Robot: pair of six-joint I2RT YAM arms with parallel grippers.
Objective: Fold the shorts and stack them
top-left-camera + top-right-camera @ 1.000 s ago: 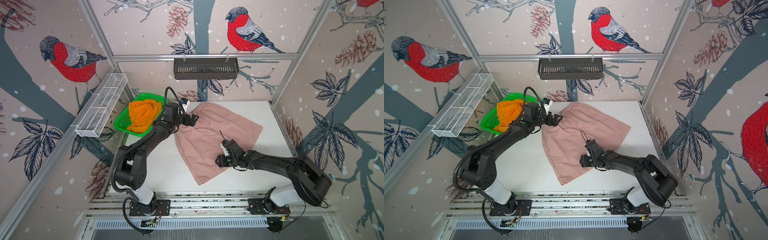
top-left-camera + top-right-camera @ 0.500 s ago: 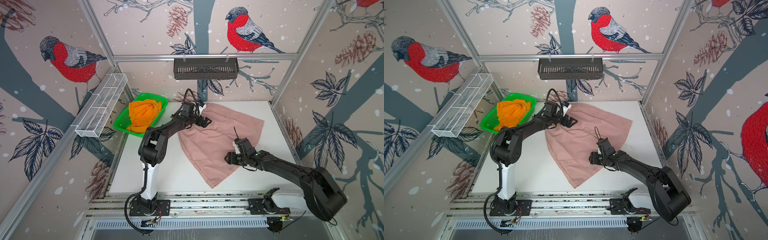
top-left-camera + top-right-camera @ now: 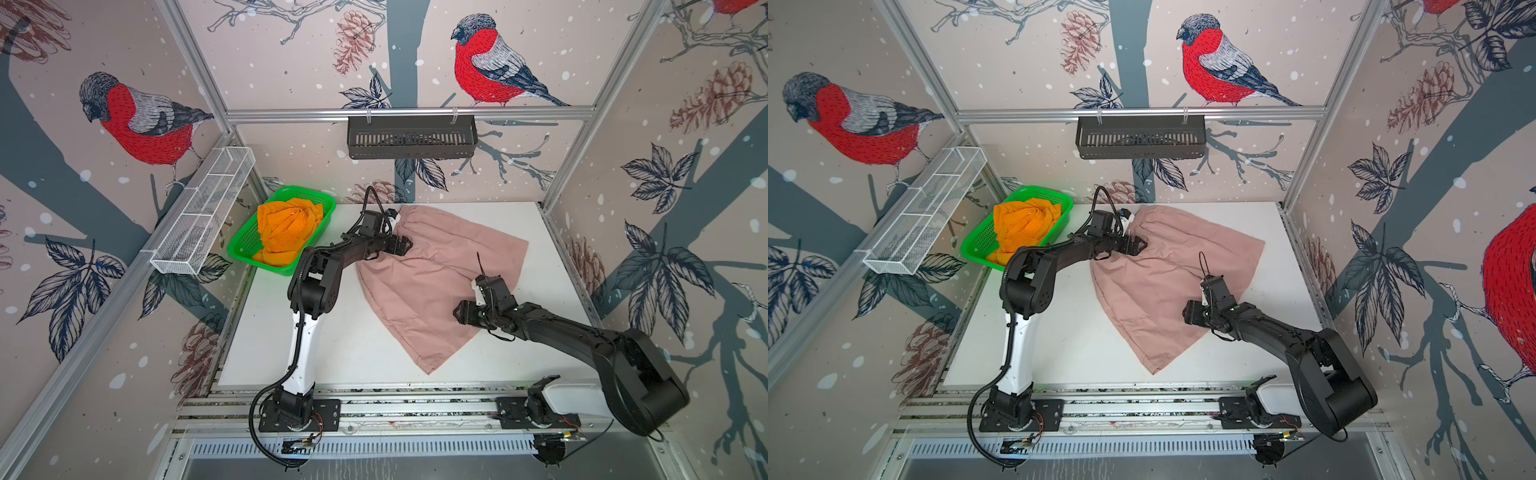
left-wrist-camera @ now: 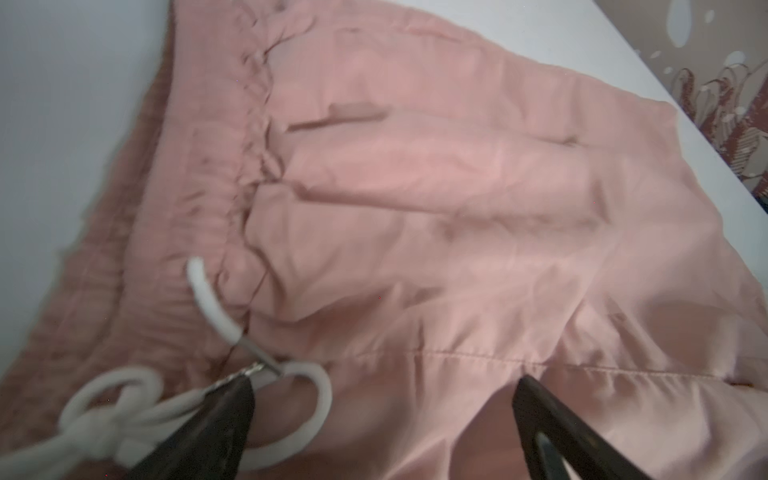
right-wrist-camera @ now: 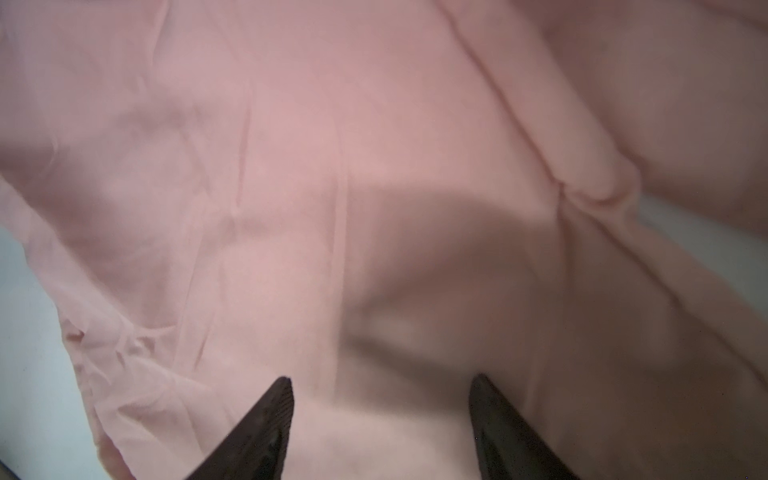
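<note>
left gripper wide over pink shorts by white drawstring, right gripper parted, empty, above them

- pink shorts: thin, matt woven cloth, softly creased, puckered at the waistband
- drawstring: soft white cord with a shiny metal tip
- orange shorts: matt cloth, crumpled
- basket: glossy green plastic mesh
- table: smooth, matt white
- wall rack: white-coated wire mesh
- shelf: matt black, slotted
</note>
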